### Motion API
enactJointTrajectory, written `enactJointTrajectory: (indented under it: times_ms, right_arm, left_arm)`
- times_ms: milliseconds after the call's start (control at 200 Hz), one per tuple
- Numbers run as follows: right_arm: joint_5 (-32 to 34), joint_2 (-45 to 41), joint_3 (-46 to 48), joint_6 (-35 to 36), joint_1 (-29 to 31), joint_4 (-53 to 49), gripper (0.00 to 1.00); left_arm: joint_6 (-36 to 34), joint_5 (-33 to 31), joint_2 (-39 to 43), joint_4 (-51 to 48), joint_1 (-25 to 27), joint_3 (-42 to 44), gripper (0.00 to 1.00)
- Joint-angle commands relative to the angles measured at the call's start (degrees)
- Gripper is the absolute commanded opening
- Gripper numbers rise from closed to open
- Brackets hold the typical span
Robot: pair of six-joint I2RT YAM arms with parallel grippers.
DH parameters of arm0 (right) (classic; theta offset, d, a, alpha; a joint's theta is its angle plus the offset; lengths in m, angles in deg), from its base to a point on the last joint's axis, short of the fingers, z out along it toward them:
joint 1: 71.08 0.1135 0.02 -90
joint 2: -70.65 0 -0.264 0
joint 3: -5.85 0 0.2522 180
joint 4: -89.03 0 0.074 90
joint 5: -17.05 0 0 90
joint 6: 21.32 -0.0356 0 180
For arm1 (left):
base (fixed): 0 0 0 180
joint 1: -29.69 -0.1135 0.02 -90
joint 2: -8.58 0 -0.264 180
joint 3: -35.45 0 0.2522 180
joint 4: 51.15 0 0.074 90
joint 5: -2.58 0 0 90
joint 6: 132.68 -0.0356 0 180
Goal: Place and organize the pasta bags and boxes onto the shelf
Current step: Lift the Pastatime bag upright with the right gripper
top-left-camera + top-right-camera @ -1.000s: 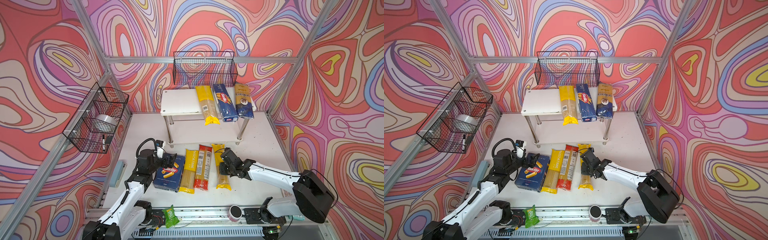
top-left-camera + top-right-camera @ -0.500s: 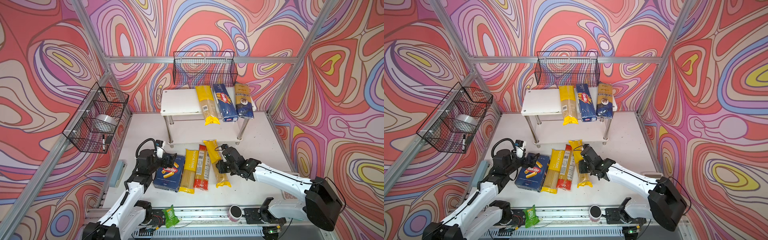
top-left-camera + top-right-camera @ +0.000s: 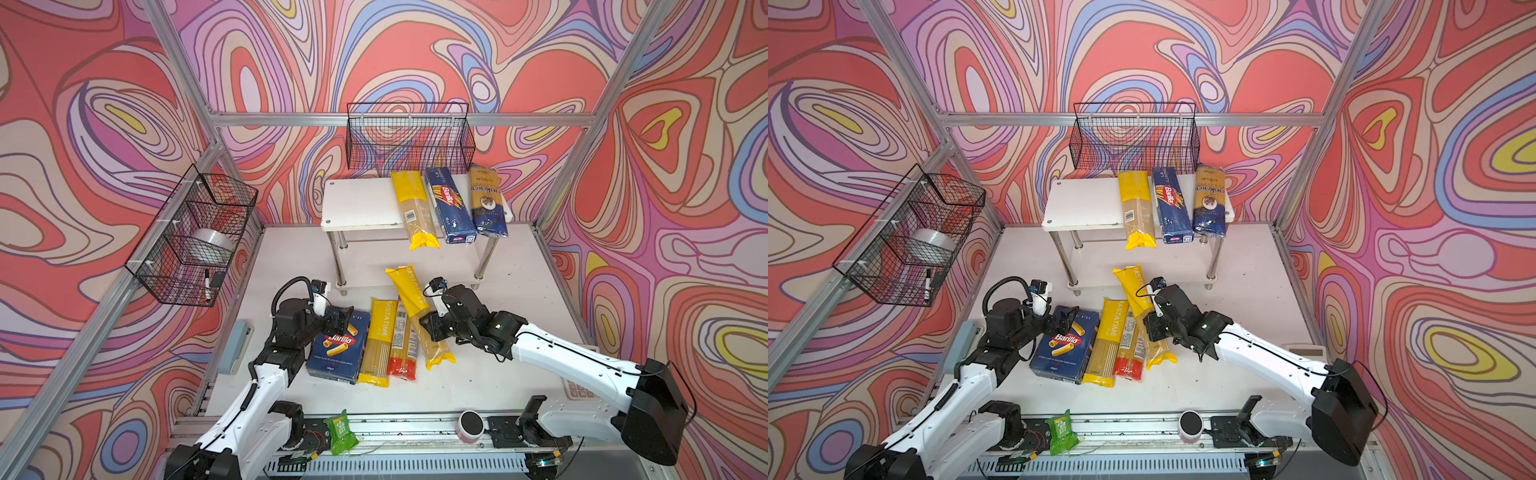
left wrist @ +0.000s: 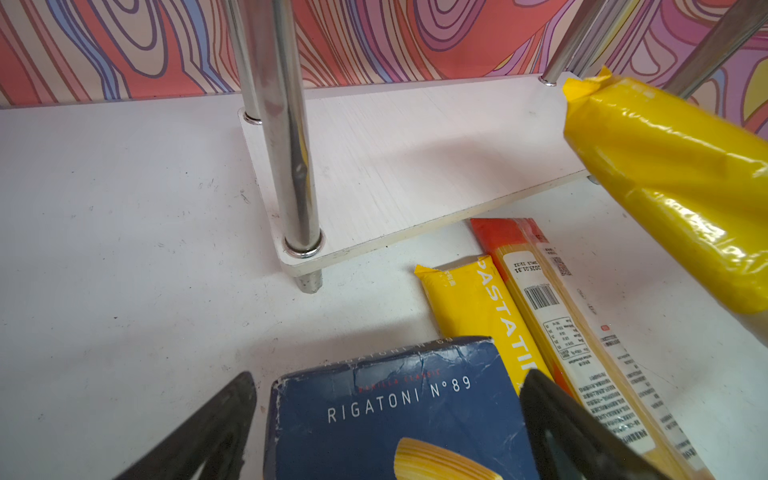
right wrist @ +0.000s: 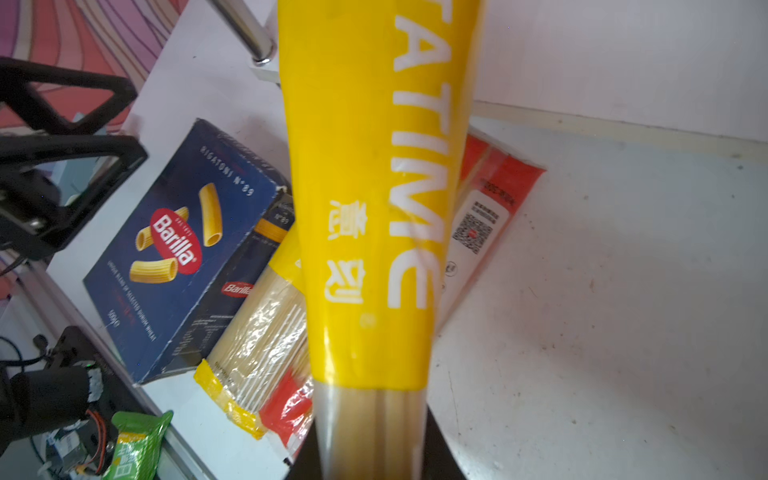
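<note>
while right hand (image 3: 428, 328) clamps 1 yellow bag (image 3: 405, 286) — left hand (image 3: 344, 321) gapes.

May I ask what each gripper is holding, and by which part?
The right gripper holds a yellow-ended spaghetti bag by its clear middle; the left gripper, open over the rigatoni box, holds nothing.

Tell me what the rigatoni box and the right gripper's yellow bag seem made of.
The rigatoni box: matte printed cardboard, judging by cracked white creases along its edge. The held yellow bag: likely glossy plastic film, wrinkled with bright highlights.
</note>
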Motion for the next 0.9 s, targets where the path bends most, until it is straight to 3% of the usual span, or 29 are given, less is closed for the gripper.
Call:
enactJointTrajectory:
  times_ms: [0, 366, 896]
  right_arm:
    - [-1.9, -2.3, -5.3, 4.6, 1.6, 5.7, 0.0]
    - [-4.0, -0.8, -11.0, 9.1, 3.9, 5.4, 0.0]
    - [-5.1, 5.3, -26.7, 16.4, 6.6, -1.6, 0.0]
  left_arm:
    - [0.0, 0.2, 0.7, -0.5, 0.0, -0.3, 1.0]
    - [0.3, -0.4, 2.9, -0.1, -0.1, 1.0, 1.0]
    - [0.7, -1.5, 5.9, 0.5, 0.0, 2.6, 1.0]
